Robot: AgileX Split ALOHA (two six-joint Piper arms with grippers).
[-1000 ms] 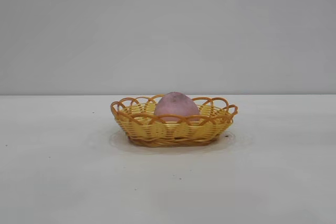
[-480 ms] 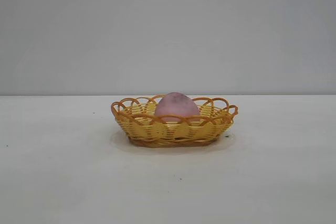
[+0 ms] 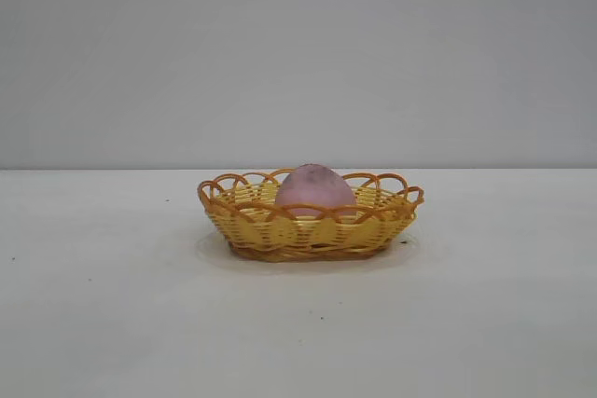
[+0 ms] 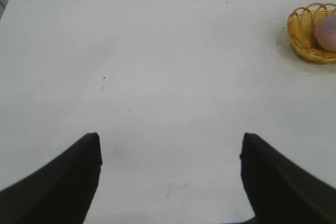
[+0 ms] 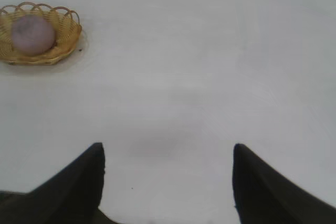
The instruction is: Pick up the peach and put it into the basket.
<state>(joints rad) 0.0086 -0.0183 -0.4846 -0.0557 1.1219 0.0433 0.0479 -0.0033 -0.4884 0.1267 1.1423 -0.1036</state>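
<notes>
The pink-mauve peach (image 3: 314, 186) rests inside the yellow wicker basket (image 3: 244, 226) with the orange looped rim, at the middle of the white table. Neither arm shows in the exterior view. In the left wrist view my left gripper (image 4: 170, 140) stands open over bare table, with the basket (image 4: 303, 35) and the peach (image 4: 327, 32) far off at the picture's edge. My right gripper (image 5: 168, 148) is open too, nothing between its fingers, and its view shows the basket (image 5: 67, 32) holding the peach (image 5: 33, 34) at a distance.
A plain grey wall stands behind the white table (image 3: 112, 305). A few small dark specks mark the tabletop.
</notes>
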